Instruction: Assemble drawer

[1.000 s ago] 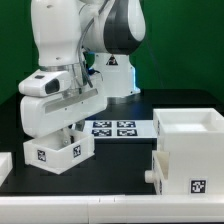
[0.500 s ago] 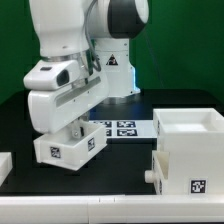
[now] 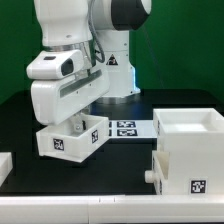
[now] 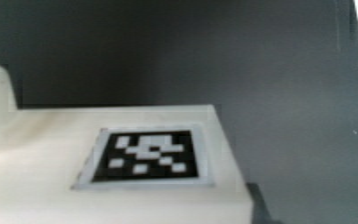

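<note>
The drawer (image 3: 66, 139), a shallow white tray with a black-and-white tag on its front face, hangs tilted a little above the black table at the exterior view's left. My gripper (image 3: 76, 122) reaches down into it and is shut on its wall; one finger shows inside the tray. The wrist view is partly filled by the drawer's white face (image 4: 51, 140) and its tag (image 4: 153, 155), very close and blurred. The taller white casing (image 3: 190, 150) stands at the exterior view's right, open on top, apart from the drawer.
The marker board (image 3: 126, 128) lies flat on the table between the drawer and the casing. A small white block (image 3: 3, 166) sits at the exterior view's left edge. The robot base (image 3: 112, 70) stands behind.
My gripper has carried the drawer up and toward the exterior view's right, nearer the marker board. The casing and the small block have not moved.
</note>
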`<state>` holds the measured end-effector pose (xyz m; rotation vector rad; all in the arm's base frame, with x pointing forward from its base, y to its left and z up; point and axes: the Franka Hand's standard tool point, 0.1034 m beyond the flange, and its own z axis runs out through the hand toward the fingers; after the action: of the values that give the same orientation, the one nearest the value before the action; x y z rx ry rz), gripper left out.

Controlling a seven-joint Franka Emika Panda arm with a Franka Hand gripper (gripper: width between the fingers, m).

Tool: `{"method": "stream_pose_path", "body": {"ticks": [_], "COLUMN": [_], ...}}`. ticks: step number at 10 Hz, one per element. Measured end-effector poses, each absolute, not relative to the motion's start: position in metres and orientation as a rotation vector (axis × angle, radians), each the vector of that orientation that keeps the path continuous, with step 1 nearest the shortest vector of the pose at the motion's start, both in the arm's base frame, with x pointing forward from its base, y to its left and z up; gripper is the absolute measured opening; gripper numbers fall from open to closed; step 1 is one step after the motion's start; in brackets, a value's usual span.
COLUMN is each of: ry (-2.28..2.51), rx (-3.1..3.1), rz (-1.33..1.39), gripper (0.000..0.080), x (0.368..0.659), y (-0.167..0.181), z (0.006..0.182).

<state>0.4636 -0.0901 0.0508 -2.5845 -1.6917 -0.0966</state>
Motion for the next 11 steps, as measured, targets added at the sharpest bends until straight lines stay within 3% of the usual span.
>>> {"method": "stream_pose_path", "body": {"ticks": [4, 8, 11], "ry": [-1.985, -1.97, -2.055], "rx": [-2.456, -2.46, -2.369], "rz": [-0.095, -0.08, -0.047], "gripper": [0.0038, 0.0038, 0.0038], "x": [0.489, 0.487, 0.524], "y": [-0.059, -0.065, -0.054], "z": [0.06, 0.058, 0.065]}}
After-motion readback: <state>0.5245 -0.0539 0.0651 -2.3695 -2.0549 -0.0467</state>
